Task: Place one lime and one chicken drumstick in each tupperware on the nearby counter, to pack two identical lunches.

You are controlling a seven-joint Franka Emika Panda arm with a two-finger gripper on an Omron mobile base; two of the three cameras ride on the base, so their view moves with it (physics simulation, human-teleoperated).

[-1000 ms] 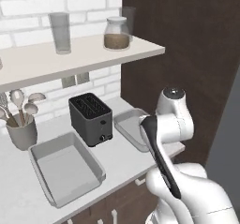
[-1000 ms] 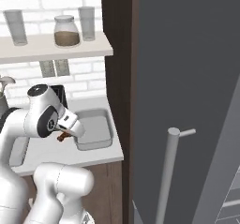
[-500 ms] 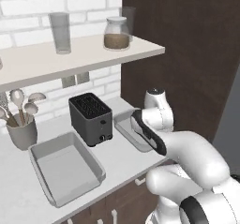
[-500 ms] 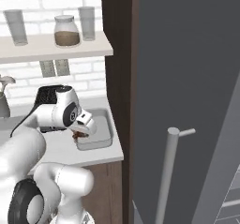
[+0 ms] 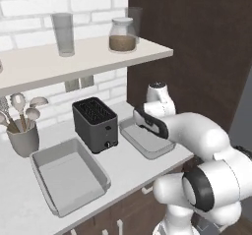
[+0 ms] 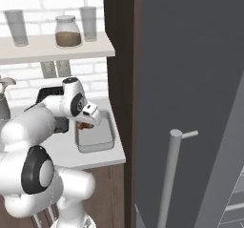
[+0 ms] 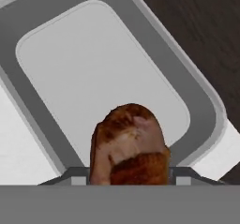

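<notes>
Pincer (image 7: 129,178) is gripping a browned chicken drumstick (image 7: 129,145) w/ both tips, hovering over the empty tupperware (image 7: 56,21) directly beneath it; second tupperware (image 5: 69,177) is sitting on the counter (image 5: 125,162) beyond the toaster (image 5: 96,123).

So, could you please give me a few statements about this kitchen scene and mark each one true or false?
1. The tool holds a chicken drumstick. True.
2. The drumstick hangs over the tupperware right of the toaster. True.
3. The tupperware left of the toaster already contains a lime. False: it is empty.
4. The toaster stands on the wall shelf. False: it stands on the counter, between the two tupperwares.
5. A jar sits on the shelf. True.
</notes>
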